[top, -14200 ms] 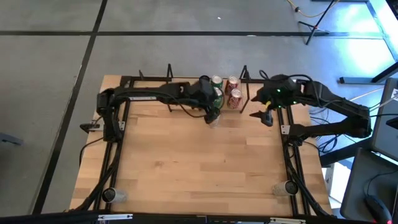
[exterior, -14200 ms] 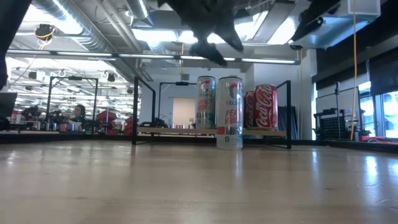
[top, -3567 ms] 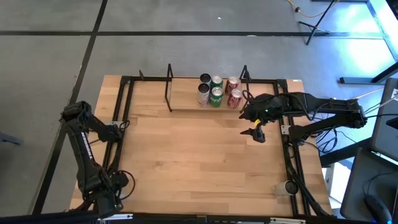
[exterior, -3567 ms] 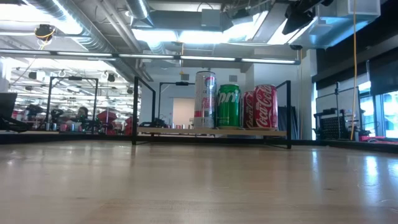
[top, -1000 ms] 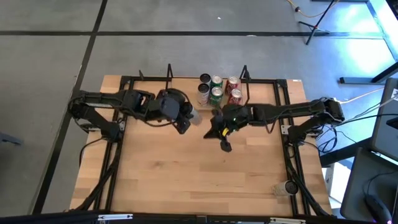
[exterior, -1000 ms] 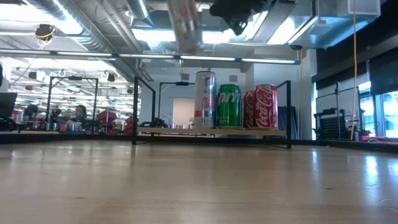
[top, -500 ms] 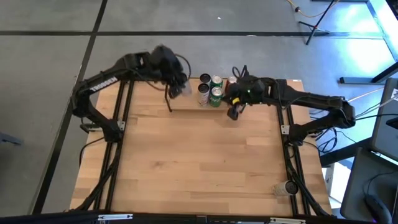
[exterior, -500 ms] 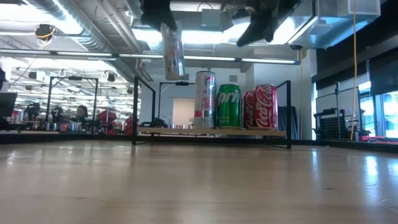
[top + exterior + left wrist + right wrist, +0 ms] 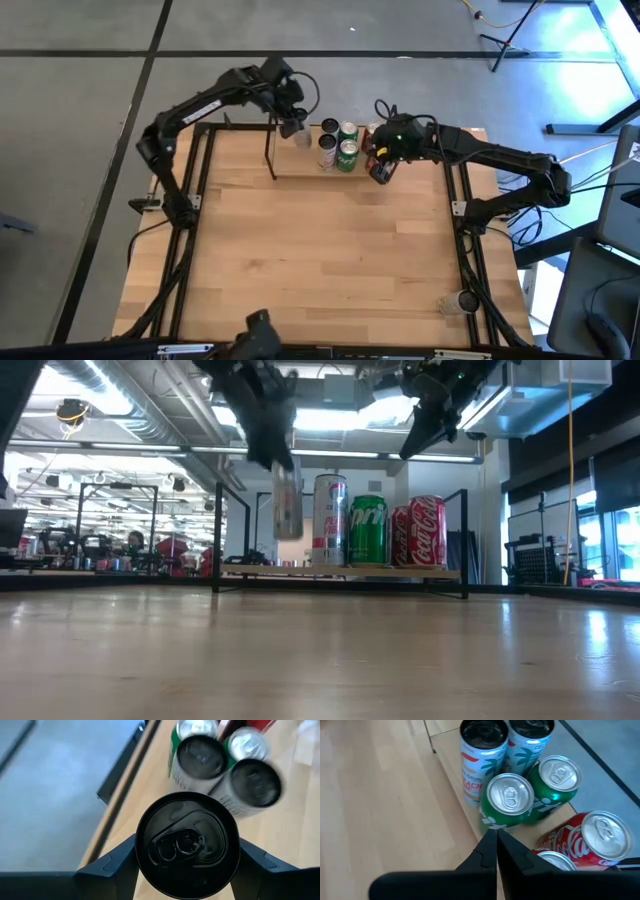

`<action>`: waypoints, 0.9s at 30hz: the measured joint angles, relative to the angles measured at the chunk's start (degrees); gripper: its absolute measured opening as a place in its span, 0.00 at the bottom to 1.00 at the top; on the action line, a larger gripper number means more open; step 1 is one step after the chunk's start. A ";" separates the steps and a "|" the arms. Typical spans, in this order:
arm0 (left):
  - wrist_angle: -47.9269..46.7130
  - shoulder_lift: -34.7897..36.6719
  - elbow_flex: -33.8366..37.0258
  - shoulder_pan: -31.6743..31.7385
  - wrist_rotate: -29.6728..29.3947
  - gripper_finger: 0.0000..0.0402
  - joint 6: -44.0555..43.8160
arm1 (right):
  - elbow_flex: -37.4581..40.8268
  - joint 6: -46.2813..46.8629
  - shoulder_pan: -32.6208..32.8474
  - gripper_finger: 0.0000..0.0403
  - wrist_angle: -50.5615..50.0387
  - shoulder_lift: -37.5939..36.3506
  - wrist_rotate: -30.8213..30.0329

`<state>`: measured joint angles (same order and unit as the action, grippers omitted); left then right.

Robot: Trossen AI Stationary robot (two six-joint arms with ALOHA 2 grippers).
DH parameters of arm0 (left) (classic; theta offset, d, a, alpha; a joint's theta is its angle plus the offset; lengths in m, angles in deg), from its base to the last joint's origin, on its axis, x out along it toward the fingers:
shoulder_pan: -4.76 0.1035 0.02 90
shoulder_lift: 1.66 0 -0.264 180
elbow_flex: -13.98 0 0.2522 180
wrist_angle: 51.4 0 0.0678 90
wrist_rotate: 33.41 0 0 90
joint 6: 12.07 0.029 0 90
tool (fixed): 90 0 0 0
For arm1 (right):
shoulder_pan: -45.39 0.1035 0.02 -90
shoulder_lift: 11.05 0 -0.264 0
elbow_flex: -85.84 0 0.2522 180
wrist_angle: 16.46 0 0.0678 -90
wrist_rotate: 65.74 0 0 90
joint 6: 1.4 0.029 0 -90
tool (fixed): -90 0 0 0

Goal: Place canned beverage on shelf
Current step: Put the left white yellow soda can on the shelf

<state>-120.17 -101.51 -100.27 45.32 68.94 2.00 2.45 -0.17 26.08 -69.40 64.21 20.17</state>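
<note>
My left gripper (image 9: 292, 118) is shut on a silver can with a black top (image 9: 187, 845) and holds it above the left part of the shelf (image 9: 300, 571), beside a tall white can (image 9: 330, 520). On the shelf's wooden board stand two tall white cans (image 9: 482, 760), two green cans (image 9: 510, 800) and red cans (image 9: 597, 840). My right gripper (image 9: 380, 172) hovers shut over the shelf's right end, near the red cans, and holds nothing. My left gripper pinches the silver can's side wall (image 9: 142, 862) just below its top rim, one finger (image 9: 117, 867) on each side. The fingers come from above, pointing down. The can (image 9: 287, 500) hangs nearly upright below them, clear of the shelf board.
Thin black upright frames (image 9: 218, 535) stand at both ends of the shelf. The wooden tabletop (image 9: 320, 260) stretches toward the near edge. The shelf's left half (image 9: 295, 162) is bare board.
My left gripper has carried the silver can from over the table's middle toward the far edge, then down to just above the shelf's left part. My right gripper has gone toward the far right, over the shelf's right end, and has closed.
</note>
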 joint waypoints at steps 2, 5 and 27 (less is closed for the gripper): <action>-0.27 -2.45 0.00 0.15 0.45 0.54 1.01 | 0.00 0.00 0.13 0.01 0.00 0.00 -0.93; -0.65 -5.25 0.02 0.02 0.42 0.54 2.82 | 0.00 1.01 0.13 0.01 0.01 0.00 -1.44; 1.92 -7.94 0.02 -1.36 1.00 0.68 7.49 | 0.00 3.68 0.15 0.01 -0.44 0.02 -1.39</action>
<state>-118.24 -109.45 -100.24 43.96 69.93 9.50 2.45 3.52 26.24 -69.84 64.24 18.78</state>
